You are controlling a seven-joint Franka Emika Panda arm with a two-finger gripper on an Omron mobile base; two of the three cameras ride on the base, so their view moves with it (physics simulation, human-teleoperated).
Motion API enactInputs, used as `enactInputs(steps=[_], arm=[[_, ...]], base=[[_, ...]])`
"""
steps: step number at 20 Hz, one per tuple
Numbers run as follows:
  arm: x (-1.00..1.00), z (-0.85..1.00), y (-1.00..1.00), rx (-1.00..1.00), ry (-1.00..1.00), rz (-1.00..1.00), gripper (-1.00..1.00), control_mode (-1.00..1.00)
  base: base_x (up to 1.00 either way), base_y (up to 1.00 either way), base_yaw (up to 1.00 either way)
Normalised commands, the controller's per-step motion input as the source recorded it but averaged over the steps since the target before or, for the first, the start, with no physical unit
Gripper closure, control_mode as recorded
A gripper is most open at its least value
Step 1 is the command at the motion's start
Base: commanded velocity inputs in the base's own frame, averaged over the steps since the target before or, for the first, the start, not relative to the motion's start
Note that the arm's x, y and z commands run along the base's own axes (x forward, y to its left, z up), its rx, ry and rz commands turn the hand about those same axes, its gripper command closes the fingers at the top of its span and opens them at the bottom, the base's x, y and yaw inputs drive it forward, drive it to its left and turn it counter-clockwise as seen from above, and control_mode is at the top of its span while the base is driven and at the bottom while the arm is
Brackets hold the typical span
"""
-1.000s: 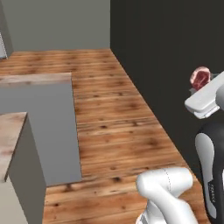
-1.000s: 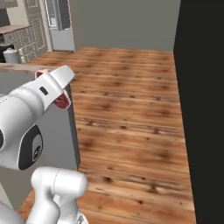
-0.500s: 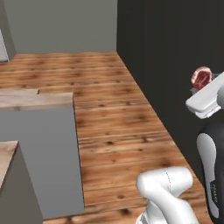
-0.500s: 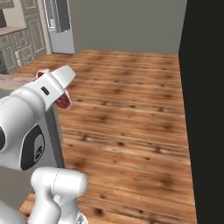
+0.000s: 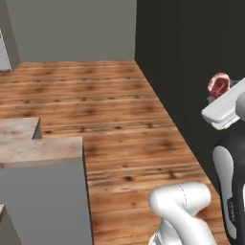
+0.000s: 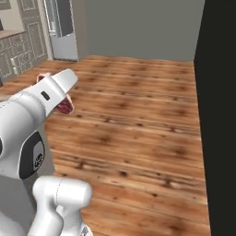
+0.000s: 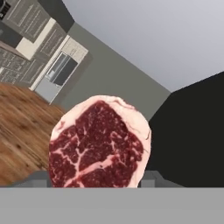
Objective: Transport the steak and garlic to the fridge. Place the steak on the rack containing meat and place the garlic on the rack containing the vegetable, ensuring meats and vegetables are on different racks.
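The steak [image 7: 98, 144] is up in the air, held in the gripper [image 7: 94, 181]. In the hand view the red meat with its white fat edge stands right in front of the camera, and its bottom edge sits down between the two finger tips. The tips themselves are mostly hidden behind the meat, but the jaws are clamped on it — the steak is not lying on anything.

In the left base view the steak [image 5: 219, 86] pokes up just past the end of the white arm [image 5: 225, 107], high above the wood floor [image 5: 110, 115] and right next to the dark wall [image 5: 191, 57]. In the right base view only a bit of the steak [image 6: 64, 107] peeks out from under the arm's white end, again well above the floor.

The fridge [image 6: 60, 27] stands far from the steak, at the far end of the wood floor, against the grey back wall [image 6: 138, 27]. In the hand view the fridge [image 7: 57, 74] looks small and tilted, up and to the left of the steak.

A grey counter with a wood-look top [image 5: 40, 148] stands on the floor too — well off to the side of the steak, across the floor from the dark wall.
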Motion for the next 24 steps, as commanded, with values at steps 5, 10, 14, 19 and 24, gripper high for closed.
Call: enactInputs(steps=[5,10,14,19,24], arm=[[0.00,0.00,0.00,0.00,0.00,0.00,1.00,1.00],[0.00,0.00,0.00,0.00,0.00,0.00,1.00,1.00],[0.00,0.00,0.00,0.00,0.00,0.00,1.00,1.00],[0.00,0.00,0.00,0.00,0.00,0.00,1.00,1.00],[0.00,0.00,0.00,0.00,0.00,0.00,1.00,1.00]], base=[[1.00,-0.11,0.14],[1.00,0.00,0.21],[1.00,0.00,0.21],[1.00,0.05,0.19],[1.00,0.30,0.18]])
